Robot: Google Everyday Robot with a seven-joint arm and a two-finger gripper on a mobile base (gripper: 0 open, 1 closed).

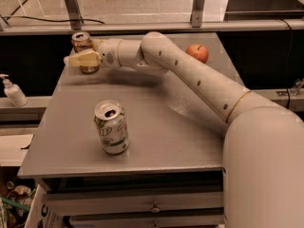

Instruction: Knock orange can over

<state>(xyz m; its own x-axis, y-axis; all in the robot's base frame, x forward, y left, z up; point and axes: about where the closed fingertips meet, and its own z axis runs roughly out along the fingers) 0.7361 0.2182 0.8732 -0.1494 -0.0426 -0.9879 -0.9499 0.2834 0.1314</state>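
Camera view: orange can (81, 42) stood upright at the far left corner of the grey table (161, 127); gripper (71, 61) lay across its front, apparently touching it; the gripper was still mostly apart, and closing. Green-and-white can (111, 127) stood nearer the front, well apart; apple (197, 52) far right. Step judged in hand: the grasp. Next move called for closing the gripper on the orange can.

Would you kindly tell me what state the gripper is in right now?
Gripper: at the upright orange can, overlapping its front; still mostly open, and closing.
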